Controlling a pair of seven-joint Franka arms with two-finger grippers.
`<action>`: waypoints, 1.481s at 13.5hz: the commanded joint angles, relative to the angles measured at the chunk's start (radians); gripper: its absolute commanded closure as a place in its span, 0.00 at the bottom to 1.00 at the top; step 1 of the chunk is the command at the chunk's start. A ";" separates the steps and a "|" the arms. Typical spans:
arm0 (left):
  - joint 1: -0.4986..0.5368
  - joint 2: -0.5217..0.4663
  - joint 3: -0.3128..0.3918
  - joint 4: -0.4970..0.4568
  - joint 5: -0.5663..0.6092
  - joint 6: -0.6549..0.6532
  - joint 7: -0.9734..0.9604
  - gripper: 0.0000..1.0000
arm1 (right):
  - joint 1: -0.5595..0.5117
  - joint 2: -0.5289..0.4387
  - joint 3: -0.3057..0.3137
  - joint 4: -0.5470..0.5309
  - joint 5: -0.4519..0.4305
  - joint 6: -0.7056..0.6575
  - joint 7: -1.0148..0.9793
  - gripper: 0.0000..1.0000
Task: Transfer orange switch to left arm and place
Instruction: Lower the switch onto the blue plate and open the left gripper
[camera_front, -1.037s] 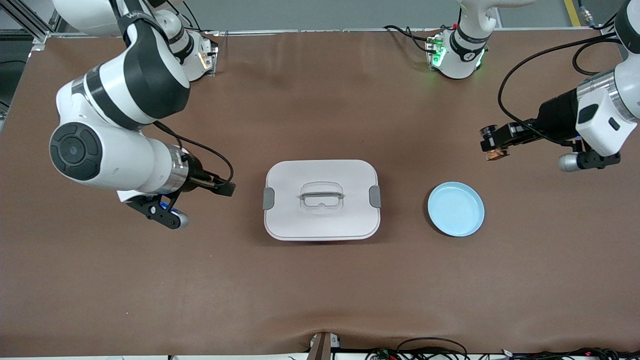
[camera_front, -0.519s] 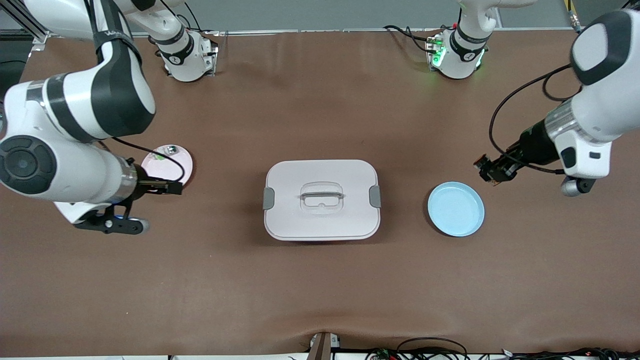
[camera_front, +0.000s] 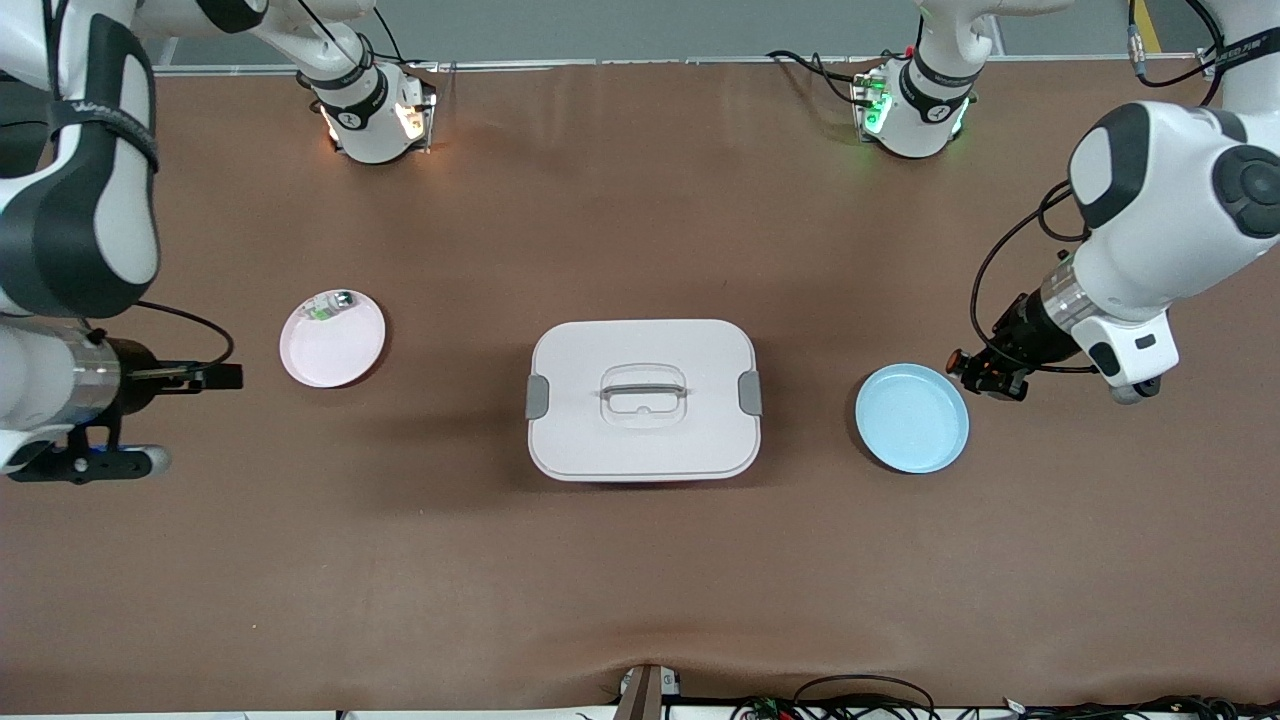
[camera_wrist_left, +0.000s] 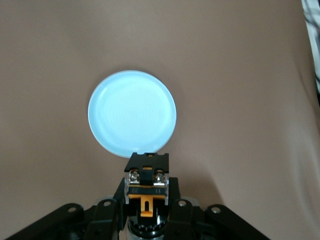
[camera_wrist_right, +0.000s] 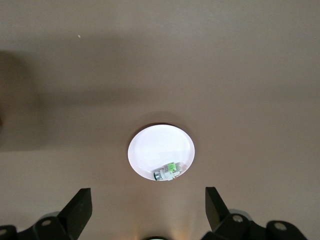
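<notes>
The orange switch (camera_wrist_left: 147, 181), black with orange marks, sits between the fingers of my left gripper (camera_wrist_left: 147, 194), which is shut on it. In the front view the left gripper (camera_front: 985, 374) hangs with the switch (camera_front: 958, 359) over the table, just off the rim of the blue plate (camera_front: 911, 417) toward the left arm's end. The white lidded box (camera_front: 643, 399) stands mid-table between the two plates. My right gripper (camera_front: 226, 376) hangs open and empty over the table beside the pink plate (camera_front: 332, 340); its fingers (camera_wrist_right: 80, 209) stand wide apart.
A small silver-and-green part (camera_front: 331, 302) lies on the pink plate (camera_wrist_right: 161, 150), near its rim. The blue plate (camera_wrist_left: 132, 112) holds nothing. Both arm bases stand along the table edge farthest from the front camera. Cables run along the nearest edge.
The left gripper carried the switch down toward the blue plate's rim. The right arm drew back from near the box toward its own end, uncovering the pink plate.
</notes>
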 joint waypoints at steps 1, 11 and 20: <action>0.004 0.001 -0.006 -0.045 0.045 0.059 -0.135 1.00 | -0.041 -0.063 0.021 -0.063 -0.001 0.020 -0.010 0.00; 0.027 0.006 -0.006 -0.226 0.045 0.261 -0.417 1.00 | -0.055 -0.349 0.016 -0.507 -0.013 0.342 0.025 0.00; 0.029 0.150 -0.009 -0.266 0.047 0.355 -0.401 1.00 | -0.081 -0.358 0.019 -0.471 -0.004 0.318 0.023 0.00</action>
